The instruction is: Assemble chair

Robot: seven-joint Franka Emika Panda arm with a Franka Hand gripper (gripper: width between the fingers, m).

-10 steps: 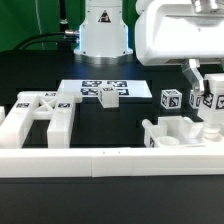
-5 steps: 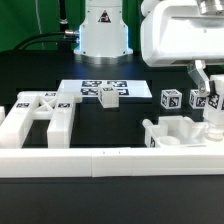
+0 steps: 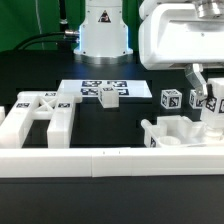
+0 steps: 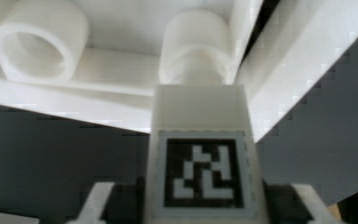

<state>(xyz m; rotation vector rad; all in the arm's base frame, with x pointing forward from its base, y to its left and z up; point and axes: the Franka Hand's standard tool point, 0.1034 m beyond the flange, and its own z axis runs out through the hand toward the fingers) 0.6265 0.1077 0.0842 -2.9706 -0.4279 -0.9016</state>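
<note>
The robot's two-finger gripper [image 3: 206, 98] [image 4: 201, 196] is clenched on one chunky white plastic chair leg [image 3: 214, 118] [image 4: 201, 120], a square bar with a black-and-white square tag on its face. In the wrist view the bar sits between the two fingers. In the exterior view the leg hangs upright at the exterior view's right, its lower end at the far right edge of a blocky white plastic seat panel [image 3: 175, 133] [image 4: 114, 65]; whether the two touch cannot be told. The wrist view shows a round socket on that panel beyond the leg.

Five other loose chair parts can be counted:
- The seat panel.
- One large white open frame [image 3: 40, 112] at the exterior view's left.
- One small white tagged block [image 3: 108, 97] just in front of the marker board [image 3: 85, 88].
- Two white tagged cubes [image 3: 170, 100] standing just behind the seat panel.

One long plain white border rail [image 3: 90, 160] runs across the front of the black table [image 3: 110, 125]. The white robot base [image 3: 103, 30] stands at the back.
</note>
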